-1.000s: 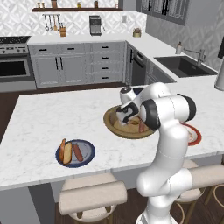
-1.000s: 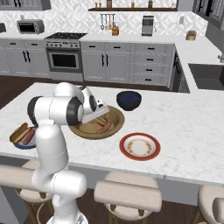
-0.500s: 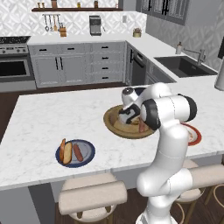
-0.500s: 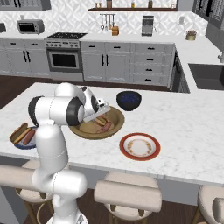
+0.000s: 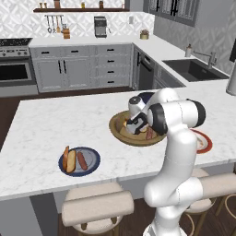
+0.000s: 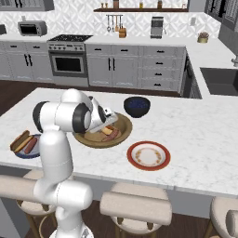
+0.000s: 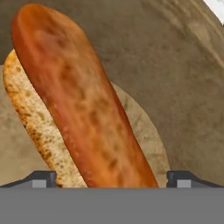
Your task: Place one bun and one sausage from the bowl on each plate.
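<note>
Sausage and bun for the second plate are in the wooden bowl (image 5: pixel 120 130) at the centre of the island counter (image 5: pixel 41 129) in the left base view, where the gripper (image 5: pixel 137 124) reaches down into it beside a sausage (image 5: pixel 149 133) at about 3 o'clock of the hand; the dark blue-grey plate (image 5: pixel 91 161), at 8 o'clock from the bowl, already carries a bun and a sausage, while the red-rimmed plate (image 5: pixel 204 142) at 3 o'clock shows partly behind the arm. In the right base view the bowl (image 6: pixel 123 126) lies mid-counter with the gripper (image 6: pixel 108 118) low over its contents, the small dark blue bowl (image 6: pixel 136 106) at 1 o'clock from it, the red-rimmed plate (image 6: pixel 148 155) bare at 5 o'clock, and the served plate (image 6: pixel 35 151) well apart at 9 o'clock. In the hand view a split bun lies with its browned half over its pale half, running from 11 o'clock down toward 6 o'clock, with the two finger tips (image 7: pixel 41 178) set wide apart at either side of its near end and nothing between them yet. To do this step well, I judge the hand should descend straight, keep the bun centred between the tips, close across its width and not its length, and take both halves together.
</note>
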Controlling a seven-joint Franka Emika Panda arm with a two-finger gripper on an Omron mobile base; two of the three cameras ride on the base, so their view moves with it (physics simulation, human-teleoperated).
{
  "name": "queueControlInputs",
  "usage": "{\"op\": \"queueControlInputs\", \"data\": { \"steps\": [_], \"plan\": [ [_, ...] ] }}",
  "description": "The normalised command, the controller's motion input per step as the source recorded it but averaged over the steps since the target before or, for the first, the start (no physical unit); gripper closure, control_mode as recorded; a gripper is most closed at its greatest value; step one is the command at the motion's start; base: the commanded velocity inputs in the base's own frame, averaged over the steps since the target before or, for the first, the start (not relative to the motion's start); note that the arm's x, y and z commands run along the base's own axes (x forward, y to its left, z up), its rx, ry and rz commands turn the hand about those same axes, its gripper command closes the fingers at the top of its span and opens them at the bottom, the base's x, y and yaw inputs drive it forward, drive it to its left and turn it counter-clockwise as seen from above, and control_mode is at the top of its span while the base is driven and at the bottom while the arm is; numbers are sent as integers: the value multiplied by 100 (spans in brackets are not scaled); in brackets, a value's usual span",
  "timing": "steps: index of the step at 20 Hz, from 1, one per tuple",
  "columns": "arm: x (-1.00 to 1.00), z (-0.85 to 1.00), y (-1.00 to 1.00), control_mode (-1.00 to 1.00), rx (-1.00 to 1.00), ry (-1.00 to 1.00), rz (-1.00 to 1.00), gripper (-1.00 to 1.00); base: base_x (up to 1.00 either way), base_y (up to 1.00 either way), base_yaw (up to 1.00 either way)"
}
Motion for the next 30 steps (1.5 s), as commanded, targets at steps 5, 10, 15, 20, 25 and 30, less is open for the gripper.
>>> {"op": "queueControlInputs", "data": {
  "steps": [5,10,15,20,25,30],
  "plan": [
    [7,-30,-3,-100,-3,9,0,-100,0,0,0],
    [3,-25,-4,-100,1,8,0,-100,0,0,0],
    [0,-32,1,-100,0,1,0,100,0,0,0],
    [0,-20,0,-100,0,0,0,100,0,0,0],
    [0,-7,0,-100,0,0,0,100,0,0,0],
    [-5,8,0,-100,0,0,0,100,0,0,0]
  ]
}}
